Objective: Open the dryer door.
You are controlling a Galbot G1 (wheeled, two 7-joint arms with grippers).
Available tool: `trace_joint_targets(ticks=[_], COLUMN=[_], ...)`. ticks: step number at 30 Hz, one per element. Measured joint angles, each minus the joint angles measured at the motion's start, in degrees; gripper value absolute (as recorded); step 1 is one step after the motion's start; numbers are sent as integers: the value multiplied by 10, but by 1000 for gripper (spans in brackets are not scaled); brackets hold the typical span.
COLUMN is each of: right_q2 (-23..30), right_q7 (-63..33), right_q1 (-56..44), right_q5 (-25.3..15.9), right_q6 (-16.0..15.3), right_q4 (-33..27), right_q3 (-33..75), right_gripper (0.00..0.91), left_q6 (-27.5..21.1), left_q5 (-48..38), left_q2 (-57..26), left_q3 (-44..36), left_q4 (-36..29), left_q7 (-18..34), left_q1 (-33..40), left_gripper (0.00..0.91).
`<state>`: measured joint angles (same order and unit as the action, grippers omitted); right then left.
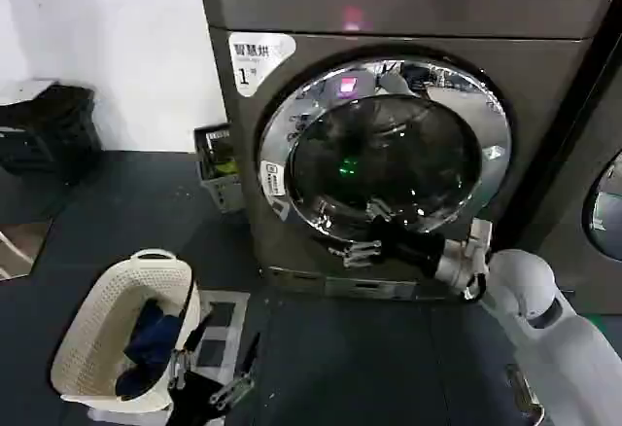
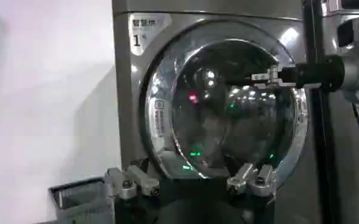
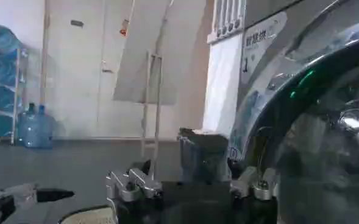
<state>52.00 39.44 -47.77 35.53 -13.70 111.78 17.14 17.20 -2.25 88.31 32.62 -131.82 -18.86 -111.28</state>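
Observation:
The dryer door (image 1: 384,154) is a round porthole with a wide chrome rim, dark glass and a small white sticker (image 1: 273,178). It lies flush against the grey machine. My right gripper (image 1: 348,250) reaches in from the lower right and hovers open just in front of the door's lower rim, with nothing between its fingers. In the right wrist view the right gripper (image 3: 192,184) has its fingers spread, with the door (image 3: 325,140) close beside one of them. My left gripper (image 1: 209,377) hangs open low by the basket. In its own view the left gripper (image 2: 191,182) faces the door (image 2: 222,122) from farther back.
A white laundry basket (image 1: 107,334) holding dark clothes stands on the floor at the left. A grey crate (image 1: 219,165) sits against the dryer's left side, and a black bin (image 1: 49,129) stands by the wall. The neighbouring machine's door (image 1: 607,207) is at the right edge.

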Motion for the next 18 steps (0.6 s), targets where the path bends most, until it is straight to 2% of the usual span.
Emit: trace_joint_targets(ticks=[7, 13, 18], right_q2=[30, 61, 83], right_q7=[8, 7, 5], right_q1=[30, 79, 123], right_q5=[-53, -61, -65], right_q6=[37, 50, 52], right_q4=[-75, -150, -190], right_q3=[-32, -68, -95], right_gripper=[907, 907, 907], left_q6=[-13, -39, -55], left_q5=[15, 18, 27], left_q2=[5, 9, 17], left_q3=[-4, -4, -4], left_q4=[-20, -36, -42], left_q7=[9, 11, 24], left_q1=[-5, -12, -12], left_gripper=[907, 907, 907])
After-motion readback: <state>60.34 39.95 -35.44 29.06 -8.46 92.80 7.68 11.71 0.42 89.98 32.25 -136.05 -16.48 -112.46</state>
